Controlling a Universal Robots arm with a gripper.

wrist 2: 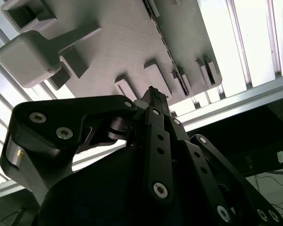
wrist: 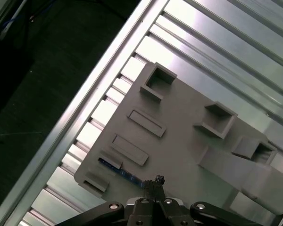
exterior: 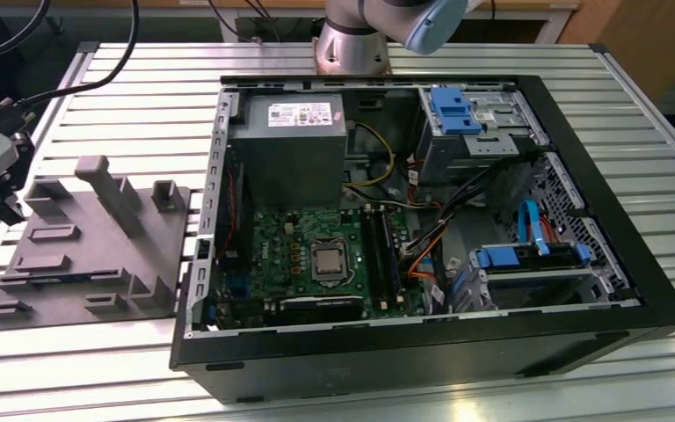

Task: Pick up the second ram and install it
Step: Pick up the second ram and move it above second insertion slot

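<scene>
While poised over the tray point(wrist: 179, 122), jaws pressed together and empty, yet to grip the ram point(wrist: 120, 172) just off their tips; lifting and fitting into the case point(exterior: 431, 356) undone.

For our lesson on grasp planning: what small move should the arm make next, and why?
Probably open the pincer: its tips look closed while it hangs over the grey tray, and the second ram lies in its slot nearby, not yet gripped.
</scene>
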